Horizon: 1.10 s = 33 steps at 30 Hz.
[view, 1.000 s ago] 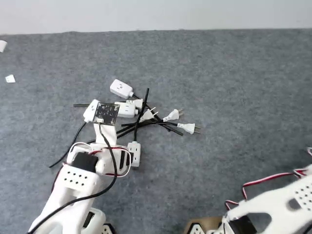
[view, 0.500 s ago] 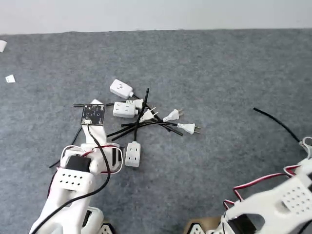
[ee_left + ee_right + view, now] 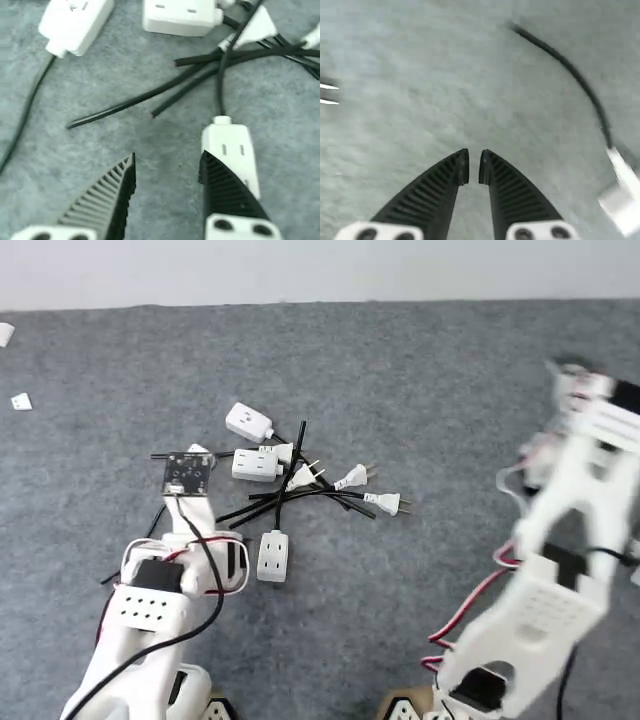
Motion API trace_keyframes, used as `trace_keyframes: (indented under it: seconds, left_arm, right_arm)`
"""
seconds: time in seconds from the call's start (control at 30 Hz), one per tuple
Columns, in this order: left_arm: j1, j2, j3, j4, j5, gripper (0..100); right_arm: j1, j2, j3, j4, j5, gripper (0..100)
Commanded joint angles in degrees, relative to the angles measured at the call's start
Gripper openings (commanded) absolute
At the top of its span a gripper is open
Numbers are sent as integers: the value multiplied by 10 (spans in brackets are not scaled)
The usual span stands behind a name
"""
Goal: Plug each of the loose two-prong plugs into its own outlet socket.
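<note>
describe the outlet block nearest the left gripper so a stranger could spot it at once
On the grey carpet, find the tangle of black cords in front of the left arm. The outlet block lies at the tangle's near edge, right beside the open left gripper. Unlike the three blocks close together on the far side, it lies alone.

grey felt-like desk (image 3: 430, 380) spreads beneath the left hand (image 3: 167, 167). two small white scraps (image 3: 20, 401) lie well off to that hand's left, near the pale wall (image 3: 320, 270).
</note>
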State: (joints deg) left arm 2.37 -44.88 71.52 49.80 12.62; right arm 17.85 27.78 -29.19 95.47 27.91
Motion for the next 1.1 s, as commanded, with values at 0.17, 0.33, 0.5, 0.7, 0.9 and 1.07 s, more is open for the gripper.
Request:
trace_keyframes:
  seconds: [0.17,0.33,0.5,0.7,0.9,1.07]
  left_arm:
    - [-36,-12,-8,-30,-7,196]
    - [-37,-12,-8,-31,-7,196]
    - [-37,-12,-8,-31,-7,196]
    - [-37,-12,-8,-31,-8,196]
    - [-37,-12,-7,-31,-33,196]
    - [-37,-12,-7,-30,-55,196]
  right_arm:
    - [-167,-15,38,-26,393,55]
    - [-207,-4,68,29,529,55]
    - [-240,-1,86,34,528,56]
    - [-298,-7,146,-44,413,110]
    - [-328,-7,163,-128,284,162]
    - [-329,-14,165,-135,287,158]
